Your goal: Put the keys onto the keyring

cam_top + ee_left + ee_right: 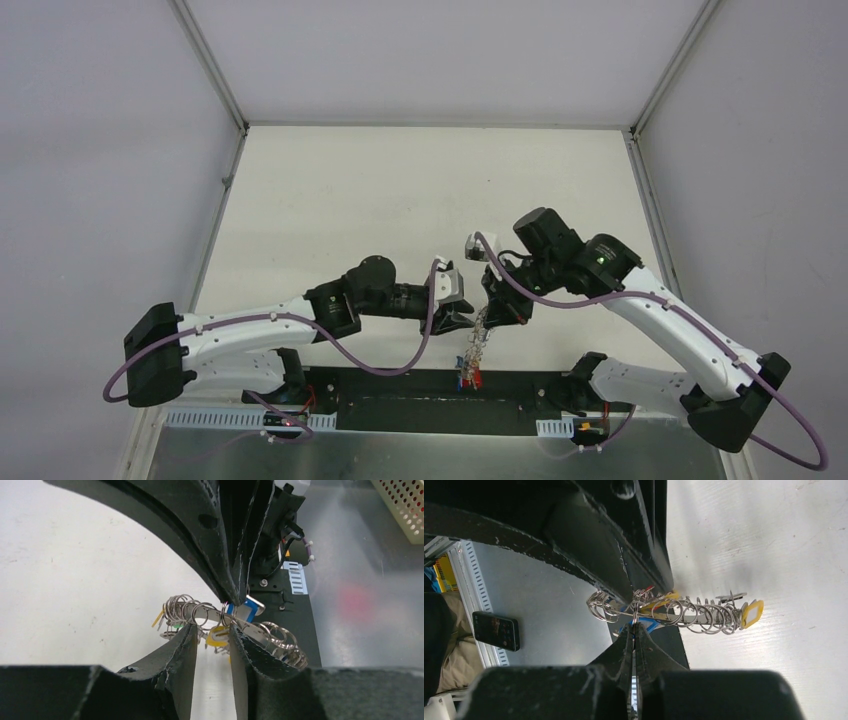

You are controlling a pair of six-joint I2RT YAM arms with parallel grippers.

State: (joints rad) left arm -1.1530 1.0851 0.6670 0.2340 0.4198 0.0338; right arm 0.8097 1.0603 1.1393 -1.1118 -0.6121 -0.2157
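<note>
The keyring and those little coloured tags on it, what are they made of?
The keyring looks like bare metal: silvery, with thin wire coils that glint with sharp highlights. The yellow tag and blue tag look like plastic: flat solid colour, smooth, with a soft sheen. The yellow one has a pale window, possibly paper.

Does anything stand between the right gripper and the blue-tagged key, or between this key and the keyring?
Nothing visible does. The right gripper has its fingers closed on a wire coil of the keyring, just beside the tiny silver key with the blue plastic tag, which sits against the silvery-grey chain-like keyring.
</note>
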